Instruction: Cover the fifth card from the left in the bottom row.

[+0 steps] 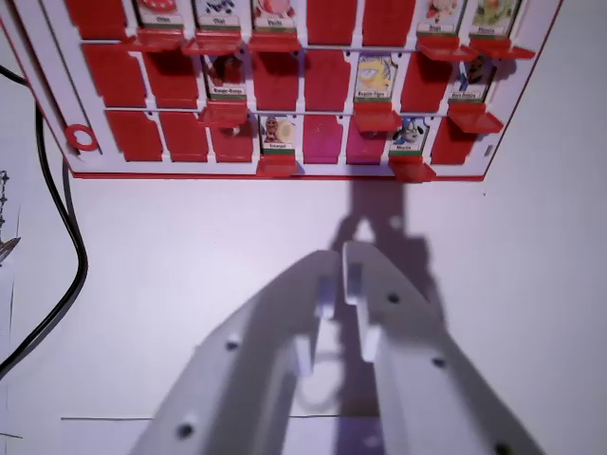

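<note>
At six o'clock in the wrist view, the white gripper (341, 254) is seen with its fingers drawn nearly together and nothing held between them, poised above the bare white table (190, 246). A black cable (71, 237) is draped along the nine o'clock edge. At twelve o'clock lies the red-and-white game board (285, 85), several card flaps open. In its nearest row, the fifth slot from the wrist view's left is judged to be the magenta cell (322, 138), just beside an open picture card (276, 135); which card is meant cannot be settled. A straight advance, tips kept low against the flap's hinge, is advised.
</note>
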Robot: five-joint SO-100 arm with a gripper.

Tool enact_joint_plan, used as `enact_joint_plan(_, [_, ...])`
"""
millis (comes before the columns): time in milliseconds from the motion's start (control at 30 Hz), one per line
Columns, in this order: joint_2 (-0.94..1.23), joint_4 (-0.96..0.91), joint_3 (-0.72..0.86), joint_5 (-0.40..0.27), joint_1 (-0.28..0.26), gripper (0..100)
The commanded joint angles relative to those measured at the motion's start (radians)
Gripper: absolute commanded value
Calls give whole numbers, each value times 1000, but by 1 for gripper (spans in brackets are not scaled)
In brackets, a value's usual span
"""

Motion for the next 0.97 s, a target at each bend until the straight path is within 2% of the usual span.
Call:
enact_joint_plan(0, [137,-11,-57,-48,-18,0])
enact_joint_plan(200, [146,-17,-109,-35,-25,0])
enact_joint_plan(333, [120,121,-235,-21,-37,0])
enact_joint_plan(567, [123,247,-345,-66,-15,0])
enact_joint_plan(700, [117,285,-397,-48,-15,0])
enact_joint_plan(933, [124,285,-399,-31,-38,0])
